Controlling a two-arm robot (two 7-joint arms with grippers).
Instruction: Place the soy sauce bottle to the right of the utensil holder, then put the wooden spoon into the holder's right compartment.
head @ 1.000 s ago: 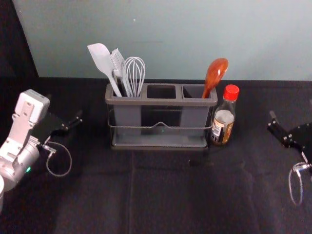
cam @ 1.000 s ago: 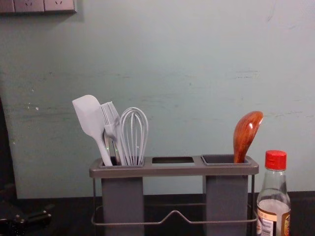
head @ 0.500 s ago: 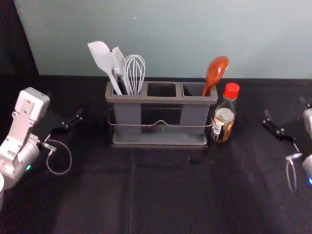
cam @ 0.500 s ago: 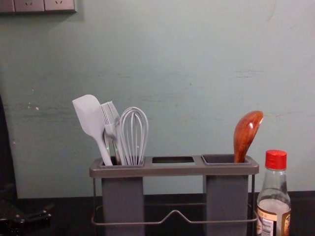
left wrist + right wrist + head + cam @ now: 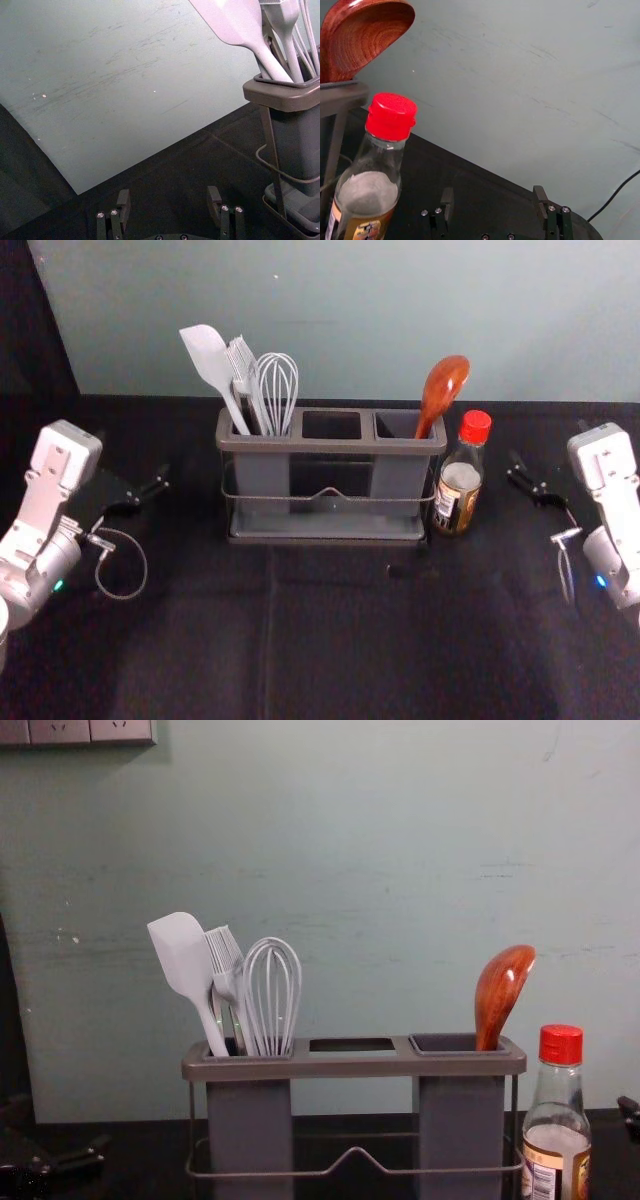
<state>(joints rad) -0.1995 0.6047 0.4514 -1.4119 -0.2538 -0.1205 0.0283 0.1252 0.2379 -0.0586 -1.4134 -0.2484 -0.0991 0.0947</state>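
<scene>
Right hand (image 5: 549, 443): right of the soy sauce bottle (image 5: 459, 485), fingers apart | left hand (image 5: 132, 456): left of the utensil holder (image 5: 330, 446), fingers apart | soy sauce bottle: upright on the bench (image 5: 350, 640), just beside the holder's right end | wooden spoon (image 5: 443, 390): bowl up in the right compartment, leaning right | spatula (image 5: 207, 355), brush (image 5: 240, 365), whisk (image 5: 277, 375): left compartment

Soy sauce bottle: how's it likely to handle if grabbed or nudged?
The soy sauce bottle looks like rigid clear glass or plastic, so probably stiff, maybe slick on the bare neck. It stands upright, tall and narrow, so a push high up near the red cap could tip it. Its round body would likely roll once down.
</scene>
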